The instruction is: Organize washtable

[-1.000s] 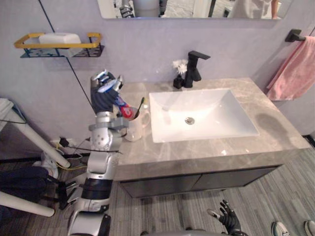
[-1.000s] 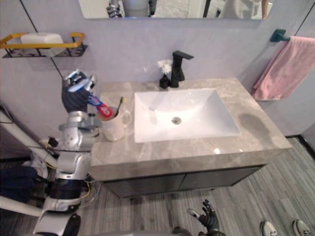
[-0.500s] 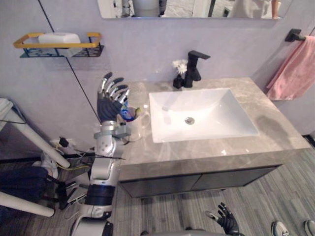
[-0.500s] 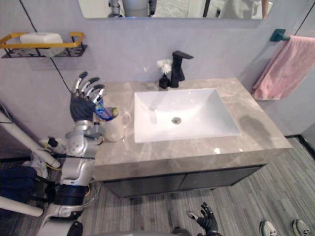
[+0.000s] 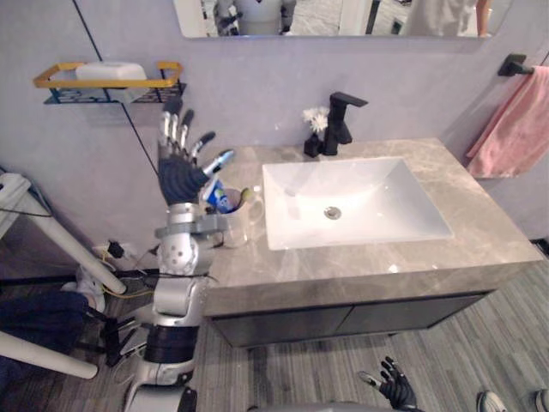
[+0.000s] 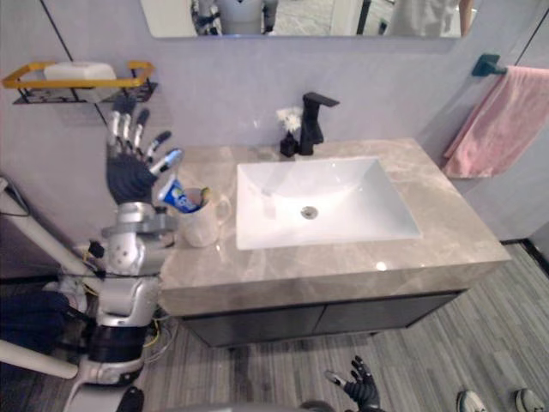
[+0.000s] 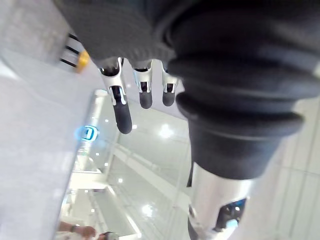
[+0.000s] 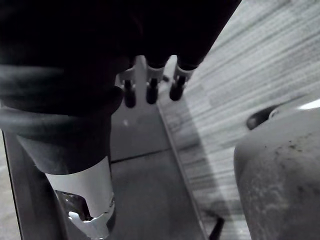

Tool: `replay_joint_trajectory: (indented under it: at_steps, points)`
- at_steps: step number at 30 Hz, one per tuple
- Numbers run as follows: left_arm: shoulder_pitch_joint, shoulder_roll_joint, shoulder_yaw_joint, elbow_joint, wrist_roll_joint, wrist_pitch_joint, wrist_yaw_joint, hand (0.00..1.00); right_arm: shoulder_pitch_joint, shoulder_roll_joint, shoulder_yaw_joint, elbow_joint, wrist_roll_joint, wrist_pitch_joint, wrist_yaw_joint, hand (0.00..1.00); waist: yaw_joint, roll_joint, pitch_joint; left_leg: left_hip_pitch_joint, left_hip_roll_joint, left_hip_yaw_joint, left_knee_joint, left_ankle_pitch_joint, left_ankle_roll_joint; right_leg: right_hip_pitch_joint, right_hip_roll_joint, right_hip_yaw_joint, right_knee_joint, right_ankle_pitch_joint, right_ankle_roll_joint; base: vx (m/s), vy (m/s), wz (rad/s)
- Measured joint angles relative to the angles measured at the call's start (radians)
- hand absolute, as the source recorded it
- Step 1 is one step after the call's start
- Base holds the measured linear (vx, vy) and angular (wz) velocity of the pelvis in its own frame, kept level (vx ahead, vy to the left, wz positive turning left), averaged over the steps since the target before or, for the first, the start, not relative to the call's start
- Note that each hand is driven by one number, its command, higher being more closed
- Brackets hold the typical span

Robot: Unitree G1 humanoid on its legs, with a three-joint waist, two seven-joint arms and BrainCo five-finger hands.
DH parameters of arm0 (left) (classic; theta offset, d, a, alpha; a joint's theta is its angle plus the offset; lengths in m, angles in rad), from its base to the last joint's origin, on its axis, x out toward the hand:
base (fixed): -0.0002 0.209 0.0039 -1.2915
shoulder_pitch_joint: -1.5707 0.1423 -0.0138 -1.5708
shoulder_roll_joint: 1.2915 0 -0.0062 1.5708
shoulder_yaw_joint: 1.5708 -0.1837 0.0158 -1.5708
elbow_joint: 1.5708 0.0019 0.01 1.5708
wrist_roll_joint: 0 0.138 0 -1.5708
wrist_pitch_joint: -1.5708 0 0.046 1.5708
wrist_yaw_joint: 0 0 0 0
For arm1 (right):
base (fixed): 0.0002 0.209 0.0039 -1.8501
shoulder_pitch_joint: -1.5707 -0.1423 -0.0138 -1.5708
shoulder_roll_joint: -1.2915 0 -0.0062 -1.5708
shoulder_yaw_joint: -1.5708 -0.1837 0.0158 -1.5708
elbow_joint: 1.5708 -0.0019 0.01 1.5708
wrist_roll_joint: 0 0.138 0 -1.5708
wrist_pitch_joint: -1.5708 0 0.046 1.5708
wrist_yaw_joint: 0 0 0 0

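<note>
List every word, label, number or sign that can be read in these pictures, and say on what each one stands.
The tube in the cup: it bears print, too small to read.
The blue lit sign in the left wrist view: too blurred to read.
Nothing else carries text that can be read.

One table (image 5: 489, 232) carries one basin (image 5: 386, 202), one black tap (image 5: 341, 120), one small vase of white flowers (image 5: 312, 133) and one mug (image 5: 238, 228) holding one tube (image 5: 220, 199). On the wall: one mirror (image 5: 343, 13), one pink towel (image 5: 519, 129), one shelf (image 5: 103, 83) bearing one white block (image 5: 110, 70).
</note>
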Motion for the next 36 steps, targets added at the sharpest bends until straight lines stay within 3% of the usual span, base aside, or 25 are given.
replay_joint_trajectory:
  at_steps: [5, 11, 12, 17, 21, 28, 36]
  points:
    - [0.152, -0.019, 0.064, -0.163, 0.008, -0.039, -0.001, 0.0, 0.001, -0.001, -0.002, -0.001, 0.0, 0.0, 0.01, 0.0, 0.007, 0.017, 0.003, 0.005, -0.002, -0.008, -0.001, 0.0, 0.0, 0.01, 0.0, -0.018, 0.0, -0.001, -0.001, -0.02, -0.018, 0.05]
    - [0.428, -0.119, 0.106, -0.244, -0.028, -0.056, -0.005, 0.0, 0.017, 0.002, -0.001, -0.003, -0.001, 0.0, 0.01, 0.0, 0.042, 0.018, 0.003, 0.005, 0.004, -0.025, -0.002, 0.0, -0.002, 0.019, -0.001, -0.043, -0.001, -0.004, -0.002, -0.03, -0.024, 0.12]
    - [0.461, -0.137, 0.105, -0.244, -0.034, -0.055, -0.013, 1.0, 0.019, 0.002, 0.0, -0.004, -0.001, -0.001, 0.01, 0.0, 0.05, 0.017, 0.003, 0.005, 0.006, -0.027, -0.003, -0.003, -0.006, 0.019, -0.001, -0.047, -0.001, -0.005, -0.002, -0.04, -0.025, 0.08]
    - [0.557, -0.181, 0.085, -0.216, -0.065, -0.047, -0.053, 1.0, 0.029, 0.001, 0.004, -0.039, -0.001, -0.002, 0.01, 0.0, 0.055, 0.012, 0.002, 0.005, 0.009, -0.028, -0.003, -0.002, -0.007, 0.035, 0.0, -0.058, -0.002, -0.007, -0.003, -0.02, -0.018, 0.06]
    - [0.574, -0.197, 0.026, -0.116, -0.073, -0.011, -0.097, 1.0, 0.033, 0.001, 0.027, -0.04, -0.001, -0.005, 0.01, 0.0, 0.078, 0.008, 0.0, 0.004, 0.011, -0.028, -0.003, -0.002, -0.007, 0.035, 0.001, -0.064, -0.001, -0.008, -0.003, -0.01, -0.01, 0.02]
    - [0.574, -0.218, -0.052, 0.0, -0.108, 0.02, -0.152, 1.0, 0.028, 0.001, 0.029, -0.041, -0.001, -0.007, 0.008, 0.0, 0.08, -0.001, -0.002, 0.003, 0.011, -0.026, -0.003, -0.002, -0.007, 0.036, 0.0, -0.066, -0.001, -0.01, -0.003, 0.0, 0.0, 0.0]
    - [0.481, -0.218, -0.175, 0.116, -0.107, 0.034, -0.154, 1.0, 0.03, 0.0, 0.029, -0.041, -0.001, -0.008, 0.001, 0.0, 0.08, -0.002, -0.002, 0.004, 0.019, -0.002, -0.003, -0.009, -0.017, 0.026, 0.003, -0.047, 0.002, -0.011, -0.005, -0.01, -0.008, -0.06]
